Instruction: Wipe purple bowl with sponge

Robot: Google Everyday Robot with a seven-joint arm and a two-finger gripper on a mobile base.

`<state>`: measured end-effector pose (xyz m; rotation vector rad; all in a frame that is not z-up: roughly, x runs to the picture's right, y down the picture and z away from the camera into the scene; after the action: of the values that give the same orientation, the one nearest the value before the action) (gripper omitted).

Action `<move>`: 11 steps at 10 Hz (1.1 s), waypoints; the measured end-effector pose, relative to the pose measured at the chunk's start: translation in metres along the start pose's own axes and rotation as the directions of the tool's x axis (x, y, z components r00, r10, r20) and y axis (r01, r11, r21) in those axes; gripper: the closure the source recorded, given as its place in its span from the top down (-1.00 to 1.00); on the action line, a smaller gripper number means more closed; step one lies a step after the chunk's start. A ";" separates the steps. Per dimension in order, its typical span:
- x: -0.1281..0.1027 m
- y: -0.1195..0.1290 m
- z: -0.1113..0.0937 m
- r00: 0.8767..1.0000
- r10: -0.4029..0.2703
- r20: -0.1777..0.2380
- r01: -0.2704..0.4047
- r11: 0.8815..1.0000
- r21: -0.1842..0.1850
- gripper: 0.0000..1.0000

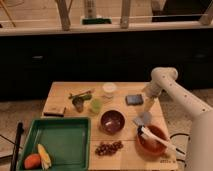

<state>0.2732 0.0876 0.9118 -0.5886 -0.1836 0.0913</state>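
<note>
One glossy round maroon-purple bowl (112,121) sits mid-frame, flat blue-grey rectangular sponge (134,99) to its upper right. The gripper (149,106) hangs just right of the sponge, claw spread.

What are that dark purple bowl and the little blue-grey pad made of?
The purple bowl: probably glazed ceramic or hard plastic; it shines. The sponge: looks like soft foam, matte, rounded corners. The pincer hangs open beside the sponge.

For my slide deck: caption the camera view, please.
Gripper hovers beside the sponge on a wooden table; the purple bowl sits nearer the camera.
</note>
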 end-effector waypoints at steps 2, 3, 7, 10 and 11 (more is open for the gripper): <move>-0.014 0.003 -0.003 0.998 -0.045 0.034 0.045 0.999 0.012 0.60; -0.016 0.004 -0.003 0.998 -0.059 0.038 0.058 0.998 0.011 0.60; -0.034 0.004 0.002 0.993 -0.107 0.051 0.106 0.994 0.010 0.60; -0.046 -0.004 0.010 0.989 -0.134 0.057 0.134 0.991 0.003 0.60; -0.047 -0.006 0.015 0.988 -0.142 0.058 0.143 0.990 -0.008 0.60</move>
<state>0.2241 0.0840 0.9203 -0.5838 -0.2813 -0.0317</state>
